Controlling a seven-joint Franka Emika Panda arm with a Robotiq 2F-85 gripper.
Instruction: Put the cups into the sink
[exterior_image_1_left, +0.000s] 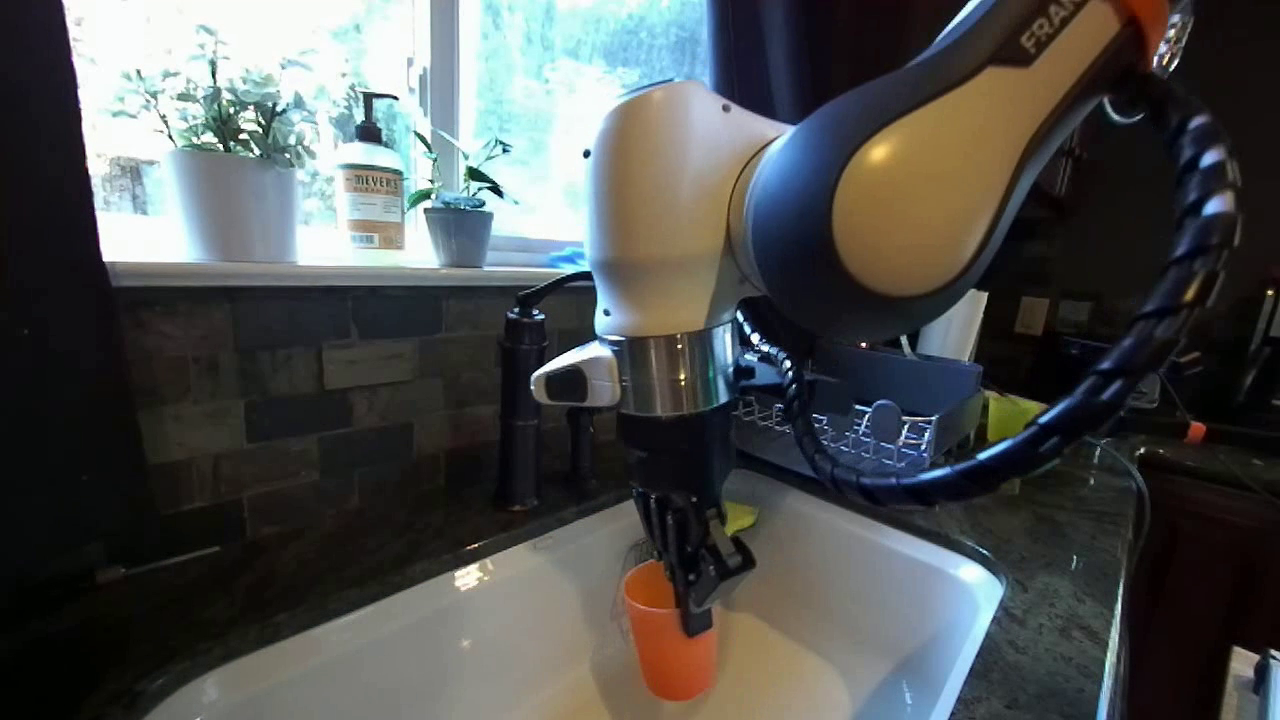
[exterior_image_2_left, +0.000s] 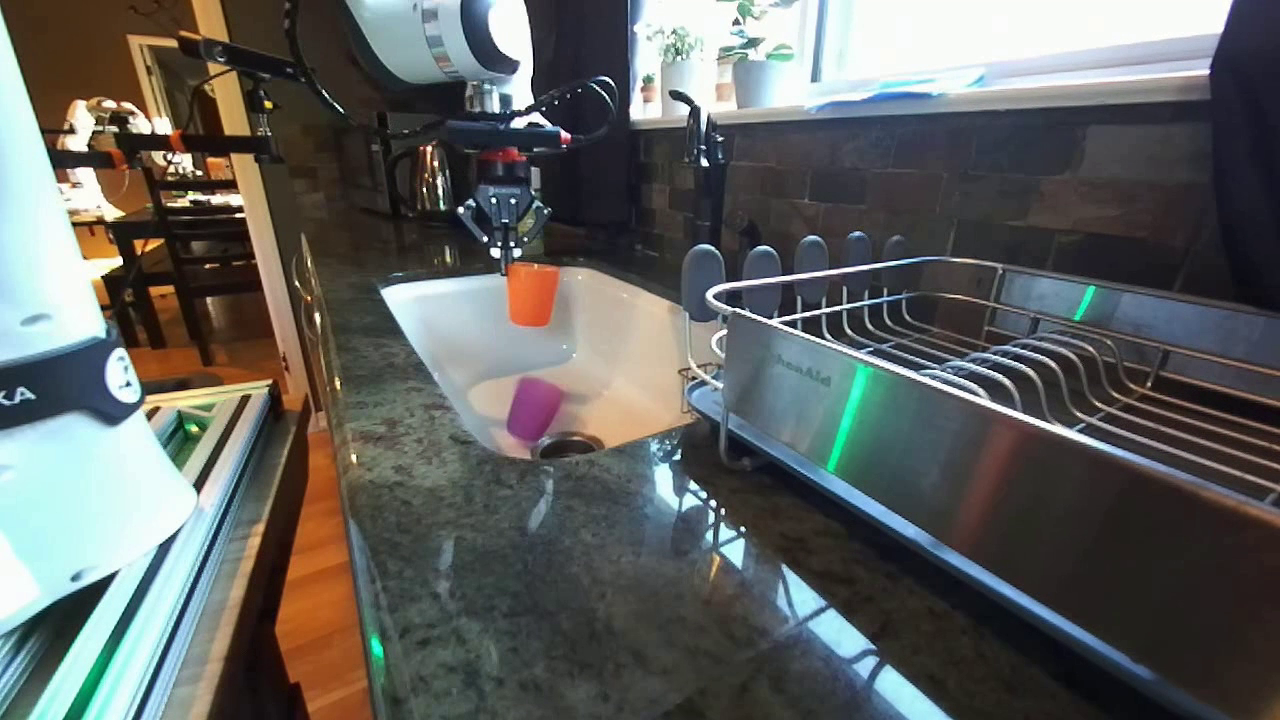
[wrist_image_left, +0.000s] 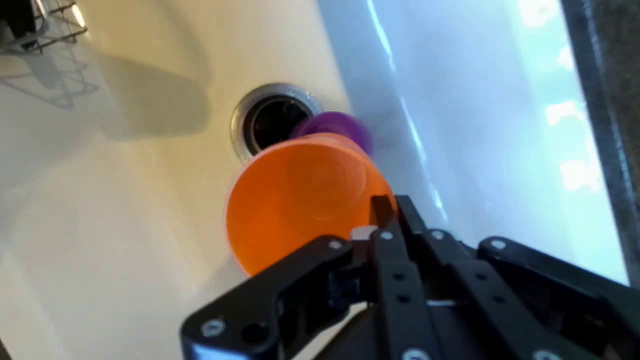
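One black gripper, jaws pinching the rim of a tapered orange plastic cup, near-upright over white rectangular sink; purple plastic cup tilted inside at round drain; steel dish rack far right in an exterior view.

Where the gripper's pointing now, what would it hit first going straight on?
Probably the purple cup in the sink, below the orange cup that the downward-pointing gripper holds. The orange cup partly covers it in the wrist view, but depth is unclear: the sink floor could come first.
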